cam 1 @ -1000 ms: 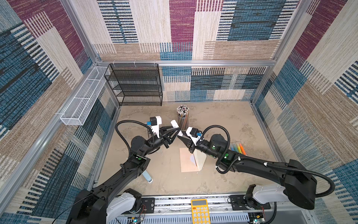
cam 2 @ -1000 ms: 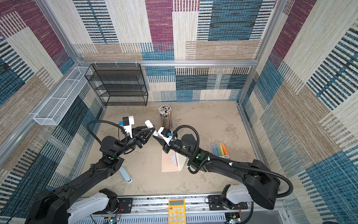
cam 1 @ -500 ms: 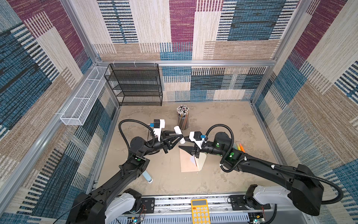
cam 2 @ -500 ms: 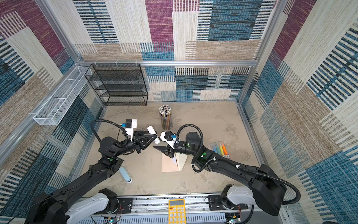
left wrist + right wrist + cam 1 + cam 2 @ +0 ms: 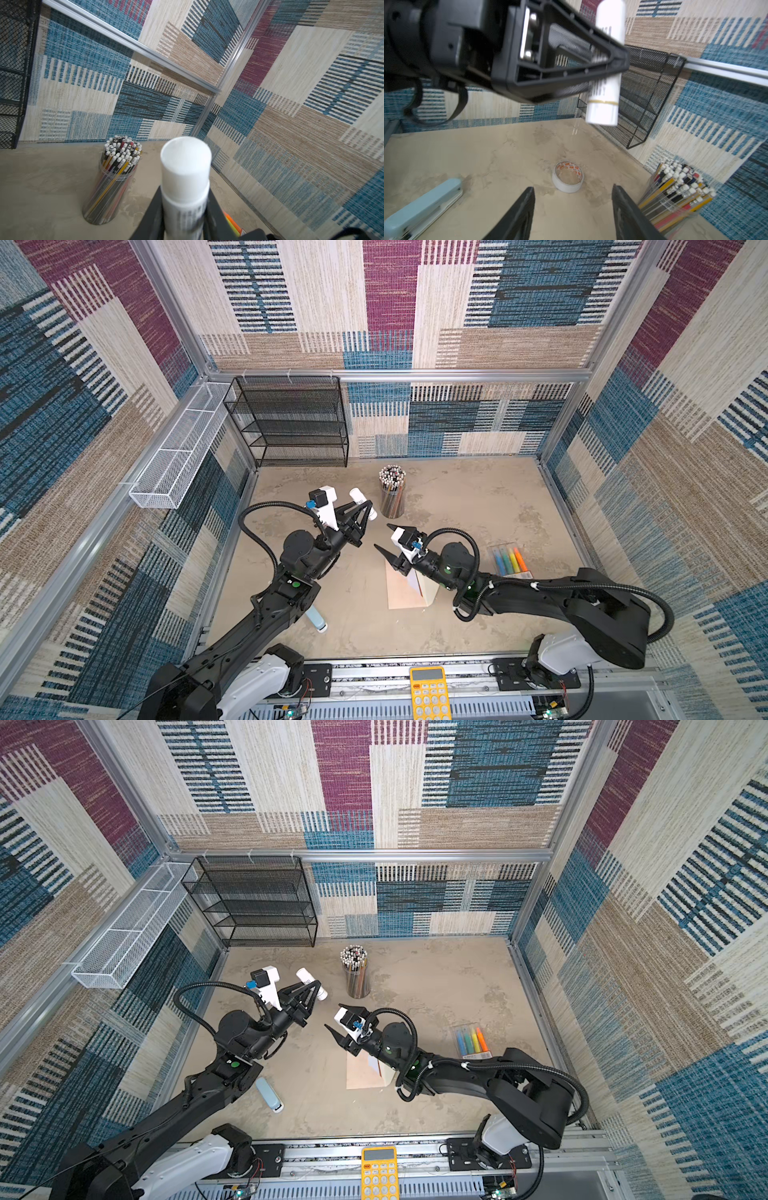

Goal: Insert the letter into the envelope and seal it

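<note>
My left claw (image 5: 365,507) stands narrow, pinched across a smooth white plastic tube (image 5: 185,166). The tube is a round cylinder with a printed label, sticks out past the fingers on both sides, and is held up off the table (image 5: 457,497). My right claw (image 5: 382,536) is partly open and empty. Its pointed black fingers (image 5: 523,207) touch nothing, up in the air near the far end of the envelope (image 5: 402,593). That envelope lies flat near the centre of the mottled beige table, matte peach paper with its cream flap folded out to the right. The pale letter (image 5: 414,583) shows at its mouth, partly hidden by my right arm. A clear cup of pencils (image 5: 392,497) stands beyond both claws.
</note>
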`<control>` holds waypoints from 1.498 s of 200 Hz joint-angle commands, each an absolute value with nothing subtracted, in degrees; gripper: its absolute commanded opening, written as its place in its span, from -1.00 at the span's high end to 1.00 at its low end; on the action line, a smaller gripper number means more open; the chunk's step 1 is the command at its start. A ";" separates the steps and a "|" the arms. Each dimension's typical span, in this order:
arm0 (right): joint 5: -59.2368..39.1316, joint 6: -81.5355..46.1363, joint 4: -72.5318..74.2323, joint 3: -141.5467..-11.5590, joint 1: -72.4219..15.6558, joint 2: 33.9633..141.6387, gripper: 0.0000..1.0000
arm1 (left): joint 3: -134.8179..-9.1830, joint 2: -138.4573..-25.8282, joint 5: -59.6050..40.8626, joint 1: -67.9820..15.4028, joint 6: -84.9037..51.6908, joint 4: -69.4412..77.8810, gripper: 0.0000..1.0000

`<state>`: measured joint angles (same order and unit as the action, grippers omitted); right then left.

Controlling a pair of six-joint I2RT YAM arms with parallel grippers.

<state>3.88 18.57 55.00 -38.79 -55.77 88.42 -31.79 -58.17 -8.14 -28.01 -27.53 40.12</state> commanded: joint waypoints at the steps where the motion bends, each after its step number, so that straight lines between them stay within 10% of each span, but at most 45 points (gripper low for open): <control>1: 15.59 22.11 64.48 -41.78 -56.75 92.69 -0.24 | -32.95 -59.73 0.29 -29.21 -26.02 42.27 1.00; 299: 20.36 25.44 63.81 -51.37 -57.22 100.88 0.53 | -34.44 -63.63 3.09 -33.30 -27.39 42.31 1.00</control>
<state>20.58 25.71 62.24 -51.11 -57.14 101.78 -33.76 -63.35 4.14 -33.17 -27.27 41.23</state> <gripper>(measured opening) 0.275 0.286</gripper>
